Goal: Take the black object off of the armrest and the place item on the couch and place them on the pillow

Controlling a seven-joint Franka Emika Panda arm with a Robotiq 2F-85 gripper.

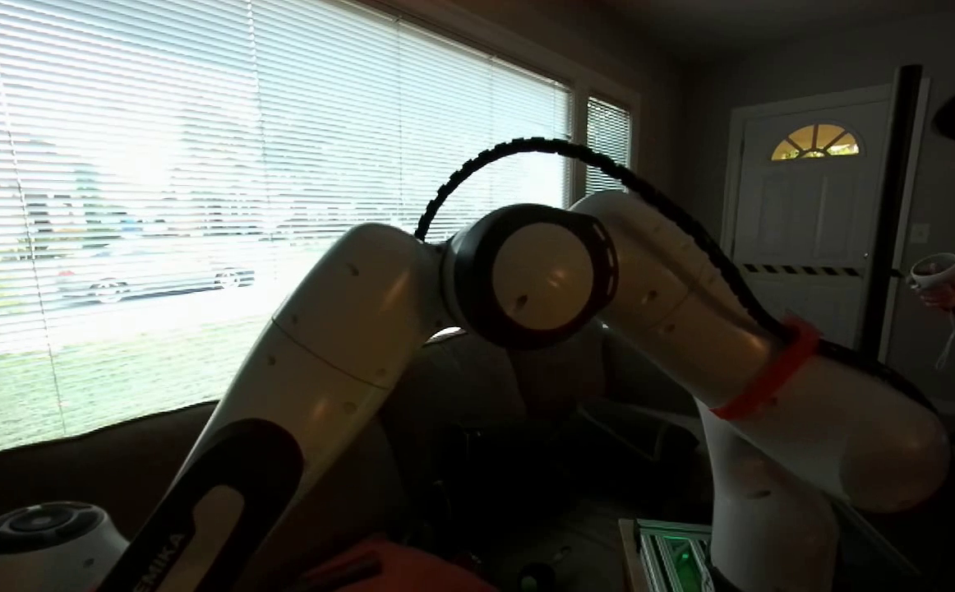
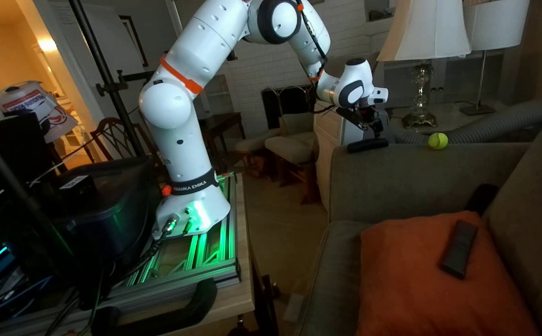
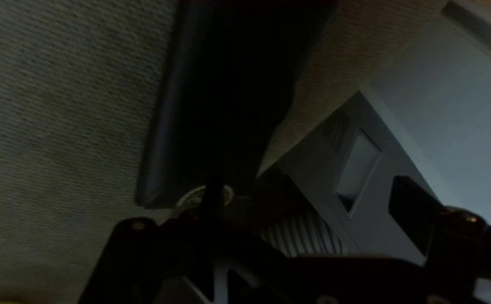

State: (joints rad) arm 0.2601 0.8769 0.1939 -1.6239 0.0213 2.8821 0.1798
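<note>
Couch (image 2: 537, 205) armrest (image 2: 406, 182), two lamps (image 2: 422, 32) beyond (window blinds (image 1: 157, 164) bright).
Black object (image 2: 367, 145) lies on armrest; hand (image 3: 309, 190) just above, fingers (image 3: 410, 204) apart, contact indeterminate. Orange pillow (image 2: 406, 280) carries dark oblong item (image 2: 459, 249).

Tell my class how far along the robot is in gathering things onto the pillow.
Done, it seems: a dark remote-like item lies on the orange pillow, probably the one meant from the couch.
In hand: nothing is gripped; the pincer stands open near one end of the black object; contact is unclear.
Left: the black object lies on the armrest, so it likely needs gripping, lifting and setting on the pillow.
</note>
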